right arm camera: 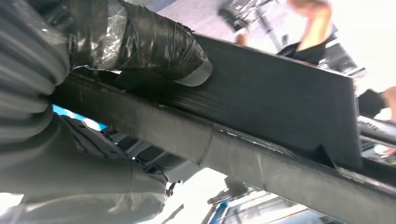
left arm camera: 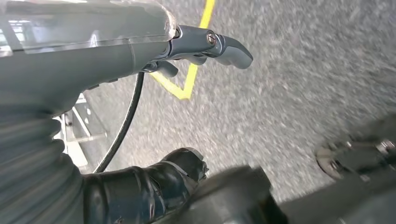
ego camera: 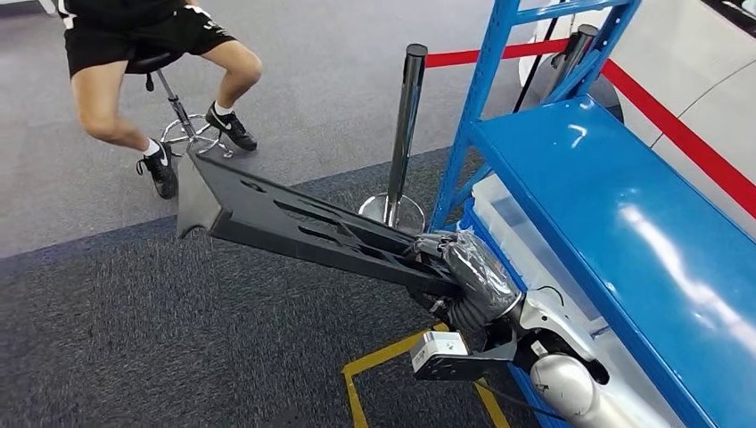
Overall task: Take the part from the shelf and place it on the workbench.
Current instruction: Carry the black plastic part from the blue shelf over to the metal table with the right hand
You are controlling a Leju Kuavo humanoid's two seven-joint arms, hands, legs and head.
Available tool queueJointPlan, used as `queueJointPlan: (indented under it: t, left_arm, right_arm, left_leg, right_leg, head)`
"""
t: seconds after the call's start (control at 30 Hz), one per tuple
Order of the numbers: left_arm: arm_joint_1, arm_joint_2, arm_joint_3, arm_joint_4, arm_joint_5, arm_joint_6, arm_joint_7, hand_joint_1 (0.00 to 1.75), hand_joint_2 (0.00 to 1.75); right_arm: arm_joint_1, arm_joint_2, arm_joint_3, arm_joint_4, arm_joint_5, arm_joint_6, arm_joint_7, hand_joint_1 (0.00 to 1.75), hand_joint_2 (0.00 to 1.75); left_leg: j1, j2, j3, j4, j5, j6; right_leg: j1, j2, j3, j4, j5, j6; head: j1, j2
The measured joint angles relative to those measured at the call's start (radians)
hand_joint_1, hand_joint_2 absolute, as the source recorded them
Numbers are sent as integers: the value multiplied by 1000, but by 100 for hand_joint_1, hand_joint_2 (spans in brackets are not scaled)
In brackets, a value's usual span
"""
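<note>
The right hand (ego camera: 464, 267) has its fingers closed around one end of one long black part (ego camera: 294, 218), which juts far out beyond the fingers, off the blue shelf (ego camera: 624, 223) and over carpet. Held at one end, it may sag, twist loose, or strike the nearer post (ego camera: 406, 116) or the one seated person (ego camera: 152, 53). The left hand (left arm camera: 205, 46) holds nothing, fingers apart
</note>
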Motion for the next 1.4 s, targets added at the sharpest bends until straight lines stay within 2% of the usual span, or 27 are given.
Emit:
queueJointPlan:
  t: [0.07, 0.1, 0.13, 0.2, 0.27, 0.3, 0.37, 0.4, 0.43, 0.47, 0.53, 0.6, 0.63, 0.67, 0.73, 0.8, 0.9, 0.93, 0.97, 1.03, 1.1, 1.13, 1.17, 1.2, 1.27, 1.33, 1.4]
  left_arm:
    - [-3, 0, -11, 0, -16, 1, 3, 0, 175]
    - [-3, 0, -16, 0, -21, -1, 2, 0, 175]
    - [-4, 1, -21, 0, -25, -4, 2, 0, 175]
    - [-5, 1, -28, 0, -32, -17, 3, 0, 175]
    - [-6, 0, -34, 0, -36, -30, 4, 0, 175]
    - [-7, 0, -37, 0, -37, -34, 4, 0, 175]
    - [-6, 0, -40, 0, -37, -37, 2, 0, 175]
    - [-4, 0, -42, 0, -36, -37, 1, 0, 175]
    - [-2, 0, -42, 0, -37, -37, 0, 0, 175]
    - [-2, 0, -43, 0, -39, -37, 0, 0, 175]
    - [-3, 1, -49, 0, -48, -36, 1, 0, 175]
    - [-5, 2, -58, 0, -58, -34, 4, 0, 175]
    - [-5, 3, -60, 0, -60, -34, 5, 0, 175]
    - [-5, 4, -62, 0, -62, -33, 6, 0, 175]
    - [-5, 5, -66, 0, -63, -37, 9, 0, 175]
    - [-10, 6, -72, 0, -66, -54, 20, 0, 175]
    - [-24, 6, -79, 0, -70, -92, 48, 0, 175]
    - [-28, 5, -80, 0, -70, -100, 55, 0, 175]
    - [-31, 5, -81, 0, -71, -104, 60, 0, 175]
    - [-37, 5, -83, 0, -74, -109, 64, 0, 175]
    - [-39, 5, -85, 0, -78, -113, 65, 0, 175]
    - [-40, 5, -85, 0, -78, -117, 65, 0, 175]
    - [-39, 5, -85, 0, -77, -121, 65, 0, 175]
    - [-39, 5, -85, 0, -76, -125, 66, 0, 175]
    - [-39, 3, -85, 0, -77, -127, 66, 0, 175]
    - [-39, 0, -85, 0, -79, -126, 67, 0, 175]
    - [-37, -1, -85, 0, -80, -125, 67, 0, 175]
  right_arm:
    - [4, -13, 2, -2, -1, 2, 9, 175, 175]
    - [7, -19, 3, -2, -2, 4, 15, 175, 175]
    - [9, -25, 4, -2, -5, 8, 20, 175, 175]
    - [9, -39, 5, -2, -12, 18, 30, 175, 175]
    - [5, -54, 5, -3, -18, 29, 37, 175, 175]
    - [3, -62, 5, -3, -21, 33, 39, 175, 175]
    - [-3, -72, 5, -2, -26, 38, 43, 175, 175]
    - [-5, -75, 5, -2, -29, 39, 45, 175, 175]
    - [-6, -78, 4, -2, -32, 40, 46, 175, 175]
    - [-6, -81, 4, -2, -34, 42, 47, 175, 175]
    - [-1, -88, 0, -1, -35, 46, 47, 175, 175]
    - [10, -95, -4, -1, -35, 49, 47, 175, 175]
    - [15, -97, -6, -1, -35, 49, 47, 175, 175]
    - [19, -100, -7, -1, -35, 49, 47, 175, 175]
    - [20, -102, -12, -1, -35, 50, 47, 175, 175]
    - [18, -106, -19, -1, -36, 53, 48, 175, 175]
    - [16, -112, -27, -1, -46, 58, 46, 175, 175]
    - [16, -114, -31, -1, -51, 61, 45, 175, 175]
    - [16, -116, -37, -1, -56, 64, 42, 175, 175]
    - [17, -122, -52, 1, -62, 70, 39, 175, 175]
    - [19, -126, -62, 5, -64, 75, 38, 175, 175]
    - [20, -127, -65, 7, -64, 79, 38, 175, 175]
    - [20, -127, -67, 9, -65, 83, 38, 175, 175]
    - [19, -128, -68, 10, -65, 86, 38, 175, 175]
    - [15, -132, -73, 10, -66, 88, 38, 175, 175]
    - [9, -139, -81, 10, -68, 89, 37, 175, 175]
    - [6, -144, -87, 9, -69, 89, 37, 175, 175]
  left_leg:
    - [-7, -25, 0, 0, 0, 7]
    - [-11, -39, 1, 0, 0, 9]
    - [-15, -55, 3, 1, 0, 11]
    - [-21, -86, 8, 1, -1, 12]
    - [-22, -112, 9, 3, -1, 11]
    - [-19, -123, 6, 2, 0, 8]
    - [-11, -149, 0, -2, 3, -3]
    - [-11, -146, 1, -3, 3, -8]
    - [-13, -125, -2, 6, -5, -12]
    - [-15, -91, -13, 32, -22, -17]
    - [-13, -21, -66, 141, -79, -29]
    - [-4, 0, -122, 241, -112, -42]
    - [0, 3, -126, 246, -103, -48]
    - [4, 9, -110, 213, -78, -53]
    - [6, 43, -43, 91, -23, -57]
    - [1, 65, -7, 18, -3, -43]
    - [-4, 37, -10, 9, -1, -11]
    - [-3, 26, -8, 5, 2, -4]
    - [-2, 15, -6, 1, 5, 3]
    - [-2, -6, -7, -3, 10, 11]
    - [-7, -32, -10, -2, 12, 15]
    - [-10, -46, -11, -2, 13, 16]
    - [-13, -61, -11, -2, 14, 17]
    - [-15, -76, -10, -2, 15, 18]
    - [-15, -103, -10, 0, 17, 16]
    - [-9, -129, -17, -1, 22, 6]
    - [-4, -154, -22, -5, 28, -8]
  right_leg:
    - [6, 22, -73, 134, -51, -6]
    - [9, 25, -97, 168, -51, -11]
    - [13, 27, -103, 164, -31, -18]
    - [24, 51, -61, 50, 51, -39]
    - [30, 98, -11, -68, 102, -58]
    - [32, 112, 1, -96, 108, -64]
    - [36, 103, 9, -115, 105, -67]
    - [34, 89, 18, -127, 108, -66]
    - [31, 75, 30, -141, 112, -66]
    - [28, 61, 41, -155, 116, -66]
    - [26, 30, 53, -166, 116, -66]
    - [26, -3, 53, -162, 110, -62]
    - [24, -19, 53, -158, 106, -59]
    - [22, -33, 53, -153, 102, -55]
    - [20, -58, 52, -138, 89, -43]
    - [22, -77, 50, -124, 79, -29]
    - [21, -99, 53, -122, 73, -10]
    - [17, -87, 52, -114, 64, -4]
    - [14, -64, 42, -88, 44, -1]
    - [12, -4, -10, 22, -17, 1]
    - [14, 20, -74, 142, -58, -2]
    - [15, 25, -88, 162, -53, -5]
    - [16, 29, -83, 141, -29, -10]
    - [18, 40, -59, 85, 9, -17]
    - [20, 91, 2, -51, 71, -33]
    - [24, 124, 30, -115, 84, -43]
    - [27, 104, 38, -129, 86, -49]
  head:
    - [0, 0]
    - [0, 0]
    - [0, 0]
    - [0, 0]
    - [-1, 0]
    - [-1, 0]
    - [2, 0]
    - [3, 0]
    - [3, 0]
    - [3, 0]
    - [1, 0]
    - [1, 0]
    - [1, 0]
    - [1, 0]
    - [1, 0]
    - [3, 0]
    - [4, 0]
    - [5, 0]
    - [6, 0]
    - [9, 0]
    - [10, 0]
    - [10, 0]
    - [10, 0]
    - [10, 0]
    - [9, 0]
    - [9, 0]
    - [10, 0]
